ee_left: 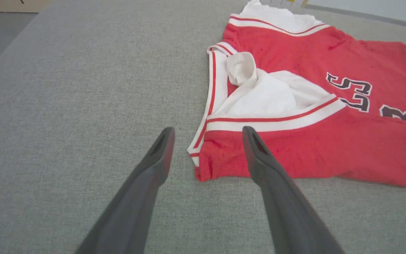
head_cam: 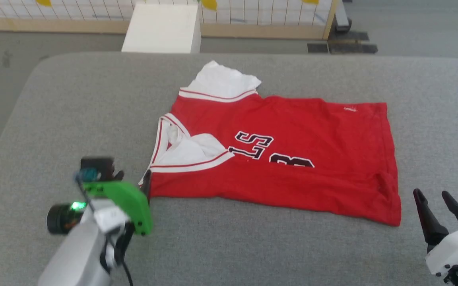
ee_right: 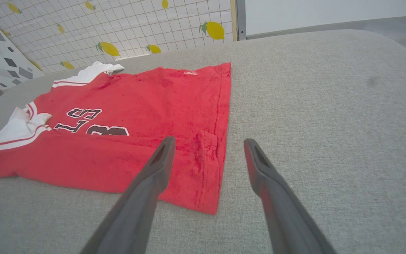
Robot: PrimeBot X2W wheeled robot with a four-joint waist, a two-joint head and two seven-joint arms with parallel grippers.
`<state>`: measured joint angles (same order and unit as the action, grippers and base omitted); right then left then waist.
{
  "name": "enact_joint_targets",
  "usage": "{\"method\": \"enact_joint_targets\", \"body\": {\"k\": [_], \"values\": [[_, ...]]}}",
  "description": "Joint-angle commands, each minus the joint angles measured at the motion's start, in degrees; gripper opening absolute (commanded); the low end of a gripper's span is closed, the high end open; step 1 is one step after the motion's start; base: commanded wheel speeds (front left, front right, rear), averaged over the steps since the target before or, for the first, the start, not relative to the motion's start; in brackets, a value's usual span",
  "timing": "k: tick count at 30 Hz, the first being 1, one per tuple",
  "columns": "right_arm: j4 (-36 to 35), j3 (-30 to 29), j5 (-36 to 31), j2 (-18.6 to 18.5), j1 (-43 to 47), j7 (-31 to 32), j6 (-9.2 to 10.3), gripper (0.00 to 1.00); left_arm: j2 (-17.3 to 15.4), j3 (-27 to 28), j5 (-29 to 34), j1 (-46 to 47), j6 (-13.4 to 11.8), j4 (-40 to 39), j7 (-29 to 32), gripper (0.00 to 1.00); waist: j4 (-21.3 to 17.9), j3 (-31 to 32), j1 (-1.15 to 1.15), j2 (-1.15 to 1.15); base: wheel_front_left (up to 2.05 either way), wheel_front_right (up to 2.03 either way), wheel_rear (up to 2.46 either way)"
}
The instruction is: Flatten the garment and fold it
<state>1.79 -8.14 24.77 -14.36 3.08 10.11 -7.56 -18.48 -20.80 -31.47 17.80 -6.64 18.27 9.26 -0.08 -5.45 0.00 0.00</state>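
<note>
The red garment [head_cam: 292,159] lies on the grey surface with its near long side folded over, hiding part of the dark letters and numbers. One white sleeve [head_cam: 221,81] sticks out at the far left; the other [ee_left: 270,97] is tucked under the fold. My left gripper [ee_left: 208,135] is open just above the garment's near left corner [ee_left: 203,169], nothing between its fingers. My right gripper [ee_right: 208,144] is open over the near right hem corner [ee_right: 208,197], apart from the cloth. In the head view the left gripper [head_cam: 139,180] sits by that corner and the right gripper [head_cam: 435,196] at lower right.
The grey padded surface [head_cam: 94,103] spreads wide around the garment. A white box [head_cam: 161,28] stands on the floor beyond the far edge, before a tiled wall with lemon prints [ee_right: 118,31].
</note>
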Motion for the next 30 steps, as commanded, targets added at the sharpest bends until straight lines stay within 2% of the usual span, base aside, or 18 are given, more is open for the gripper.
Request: {"method": "enact_joint_targets", "body": {"k": [1, 6, 11, 18, 19, 20, 21, 26, 30], "values": [[-0.20, 0.12, 0.37, -0.27, -1.16, 0.07, 0.08, 1.00, -0.52, -0.38, -0.55, 2.09, -0.54, 0.54, 3.58, 1.00, 0.11, -1.94, 0.00, 0.00, 0.00, 0.00, 0.00], [-0.06, 0.43, 0.82, -0.34, -2.31, 0.31, 0.08, 1.00, -0.89, -2.86, -1.90, 8.09, -3.11, 2.49, 21.23, 1.00, -0.27, -4.46, 0.00, 0.00, 0.00, 0.00, 0.00], [0.31, 0.98, 1.28, -0.37, -4.26, -0.12, 0.08, 1.00, -1.85, -5.07, -1.94, 12.19, -4.63, 4.35, 32.62, 1.00, -1.78, -7.86, 0.00, 0.00, 0.00, 0.00, 0.00], [0.91, 1.74, 1.58, -0.82, -5.55, -0.42, 0.08, 1.00, -1.52, -5.18, -3.45, 11.12, -5.00, 7.05, 35.01, 1.00, -3.08, -9.50, 0.00, 0.00, 0.00, 0.00, 0.00], [1.01, 1.97, 1.57, -0.95, -5.57, -0.14, 0.08, 1.00, -1.27, -4.98, -4.21, 10.52, -4.97, 7.28, 35.47, 0.85, -3.18, -9.58, 0.00, 0.00, 0.00, 0.00, 0.00], [1.02, 2.22, 1.39, -1.18, -5.57, 0.19, 0.08, 1.00, -1.12, -4.72, -4.67, 10.13, -4.99, 7.27, 35.42, 0.33, -3.24, -9.63, 0.00, 0.00, 0.00, 0.00, 0.00], [1.02, 2.51, 1.15, -1.46, -5.50, 0.81, 0.08, 1.00, -0.97, -4.44, -5.27, 9.52, -5.01, 7.28, 35.43, 0.00, -3.33, -9.63, 0.00, 0.00, 0.00, 0.00, 0.00], [-0.35, 3.63, -0.65, -2.84, -5.39, 6.95, 0.08, 1.00, -1.02, -3.19, -7.19, 7.32, -5.08, 5.80, 35.09, 0.00, -3.42, -9.48, 0.00, 0.00, 0.00, 0.00, 0.00], [-1.59, 3.93, -3.21, -3.18, -6.79, 16.57, 0.08, 1.00, -1.33, -2.14, -7.85, 6.24, -5.38, 3.53, 33.61, 0.00, -3.47, -9.04, 0.00, 0.00, 0.00, 0.00, 0.00]]}}
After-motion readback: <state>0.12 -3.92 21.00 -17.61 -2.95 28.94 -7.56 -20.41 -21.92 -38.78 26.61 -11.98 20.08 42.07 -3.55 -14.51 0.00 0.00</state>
